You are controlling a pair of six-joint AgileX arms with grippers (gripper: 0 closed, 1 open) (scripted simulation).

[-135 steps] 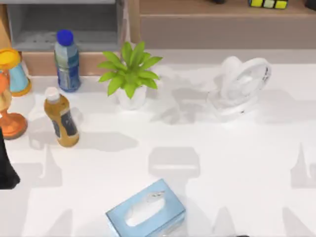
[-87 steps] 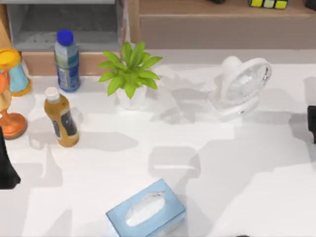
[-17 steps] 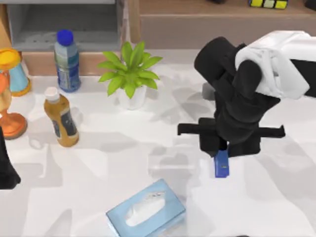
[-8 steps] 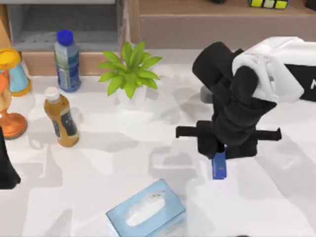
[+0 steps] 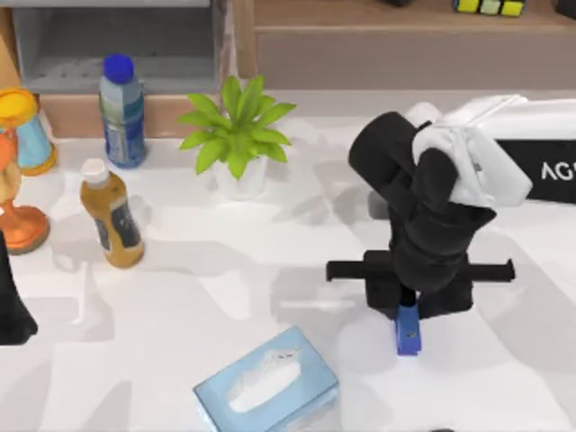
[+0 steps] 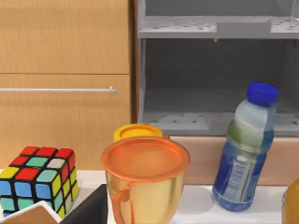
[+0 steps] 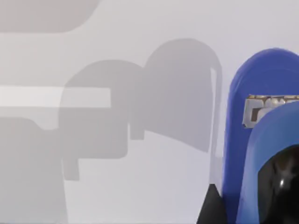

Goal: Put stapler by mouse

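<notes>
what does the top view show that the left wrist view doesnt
Top view alone: the right arm's tool at the stapler, the tissue box, the potted plant, the amber bottle and the left arm parked at the table's left edge. Left wrist view alone: a colour cube beside the orange cup. Both: the blue-capped bottle and the grey shelf unit.
</notes>
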